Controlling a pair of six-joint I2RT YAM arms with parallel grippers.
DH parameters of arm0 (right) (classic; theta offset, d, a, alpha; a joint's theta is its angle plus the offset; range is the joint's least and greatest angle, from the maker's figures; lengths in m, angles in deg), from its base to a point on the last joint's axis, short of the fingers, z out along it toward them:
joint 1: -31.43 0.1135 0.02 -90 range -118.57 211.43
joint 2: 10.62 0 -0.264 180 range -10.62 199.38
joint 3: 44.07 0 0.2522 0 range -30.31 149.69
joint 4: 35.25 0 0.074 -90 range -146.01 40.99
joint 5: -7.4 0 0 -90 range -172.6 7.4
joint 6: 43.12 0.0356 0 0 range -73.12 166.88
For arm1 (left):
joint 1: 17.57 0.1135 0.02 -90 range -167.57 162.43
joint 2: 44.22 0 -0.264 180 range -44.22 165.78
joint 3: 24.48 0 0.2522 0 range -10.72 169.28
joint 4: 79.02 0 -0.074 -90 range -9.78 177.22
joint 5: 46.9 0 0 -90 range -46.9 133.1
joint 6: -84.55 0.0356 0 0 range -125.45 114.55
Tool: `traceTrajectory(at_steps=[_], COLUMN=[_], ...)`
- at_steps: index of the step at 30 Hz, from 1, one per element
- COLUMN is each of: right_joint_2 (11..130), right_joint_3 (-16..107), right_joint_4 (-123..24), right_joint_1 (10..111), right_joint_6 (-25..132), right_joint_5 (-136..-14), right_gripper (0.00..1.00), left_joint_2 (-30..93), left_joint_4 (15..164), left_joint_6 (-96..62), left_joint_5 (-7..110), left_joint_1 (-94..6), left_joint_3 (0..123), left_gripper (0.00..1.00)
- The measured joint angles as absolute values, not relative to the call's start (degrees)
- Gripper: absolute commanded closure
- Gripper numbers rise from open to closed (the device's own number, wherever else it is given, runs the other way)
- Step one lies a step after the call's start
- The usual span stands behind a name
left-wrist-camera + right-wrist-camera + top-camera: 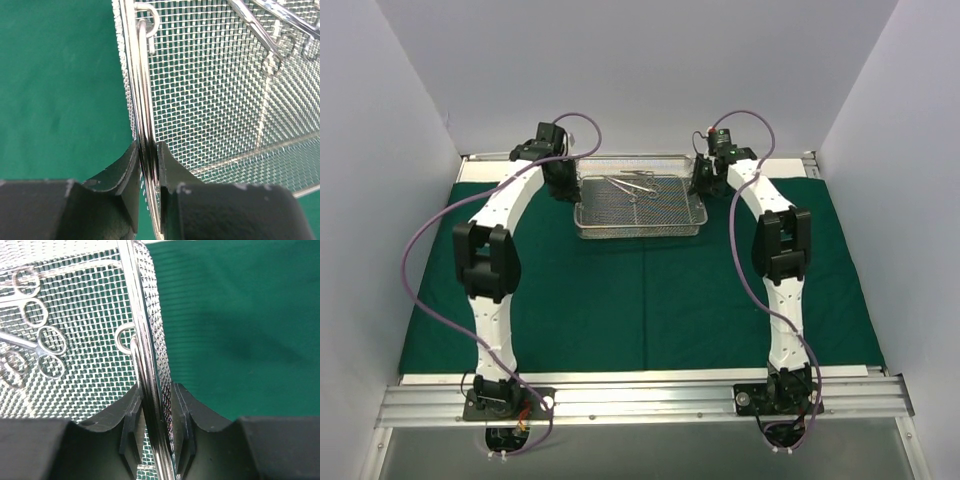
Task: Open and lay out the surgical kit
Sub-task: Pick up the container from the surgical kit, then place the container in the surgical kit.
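Both grippers are clamped on the wire-mesh tray (640,226), one at each short end. The left gripper (148,160) pinches the left end wall and its wire rim between closed jaws, and the right gripper (156,405) pinches the right end wall likewise. The tray lies over the far part of the dark green cloth (640,310), midway between the arms, with a few scissor-like instruments (635,184) inside on its mesh floor.
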State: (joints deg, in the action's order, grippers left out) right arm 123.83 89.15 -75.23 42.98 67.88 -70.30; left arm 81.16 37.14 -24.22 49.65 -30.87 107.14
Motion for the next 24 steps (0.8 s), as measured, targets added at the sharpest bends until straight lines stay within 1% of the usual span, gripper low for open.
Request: traceTrajectory(at_steps=[4,10,15,20,24], right_joint_2=[122.5,118.2,117.5,117.5,117.5], right_joint_3=[89.0,87.2,87.2,87.2,86.4], right_joint_4=[-76.5,-77.3,-78.2,-79.9,-80.6], right_joint_1=[45.7,51.2,56.3,60.9,64.2], right_joint_6=[67.8,66.7,65.2,63.4,61.9], right_joint_5=[-70.4,-70.9,-71.3,-72.5,-75.0], right_gripper=[1.0,1.0,1.0,1.0,1.0], left_joint_2=[71.9,55.2,42.3,33.1,28.5], left_joint_4=[37.1,37.8,36.9,34.8,32.3], left_joint_6=[-24.3,-24.5,-26.1,-28.8,-31.0], left_joint_5=[47.6,44.0,40.3,37.5,36.2], left_joint_1=[-30.5,-28.6,-27.6,-26.9,-26.6], left_joint_3=[99.7,81.9,69.1,59.0,53.3], left_gripper=[0.98,0.98,0.98,0.98,0.98])
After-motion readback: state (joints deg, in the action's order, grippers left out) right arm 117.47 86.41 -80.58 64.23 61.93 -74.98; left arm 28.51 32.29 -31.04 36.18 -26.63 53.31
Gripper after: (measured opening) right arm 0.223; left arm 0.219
